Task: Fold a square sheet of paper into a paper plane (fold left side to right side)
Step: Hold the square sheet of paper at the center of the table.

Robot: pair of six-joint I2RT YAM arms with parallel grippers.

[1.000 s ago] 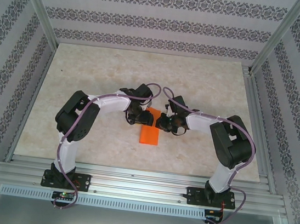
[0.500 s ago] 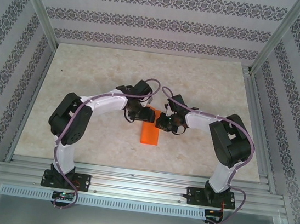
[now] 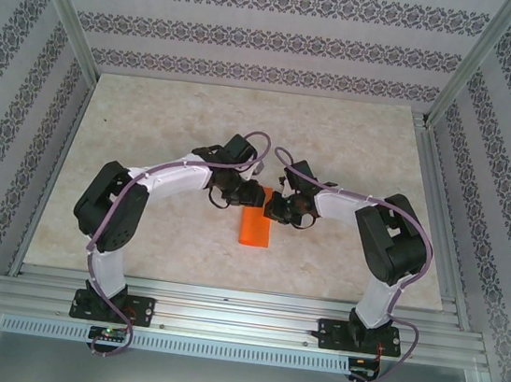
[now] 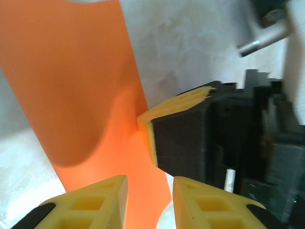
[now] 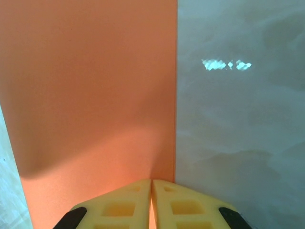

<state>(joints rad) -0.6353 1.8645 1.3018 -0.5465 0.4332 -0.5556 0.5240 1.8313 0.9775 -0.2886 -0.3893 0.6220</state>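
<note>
The thin bright orange sheet of paper (image 3: 254,229) lay folded on the pale counter (image 3: 149,139) between both arms. The right pincer (image 5: 151,191) was pinching its edge; the left pincer (image 4: 147,191) stood a little spread over it. A sideways tug could slide or tear it.

An orange paper (image 3: 254,229) rectangle lies on the marbled table (image 3: 149,139).

The square sheet of paper (image 3: 255,228) is plain bright orange. The table (image 3: 150,130) is pale beige with marbled veining, and the walls (image 3: 256,40) carry grey floral bands on white.
</note>
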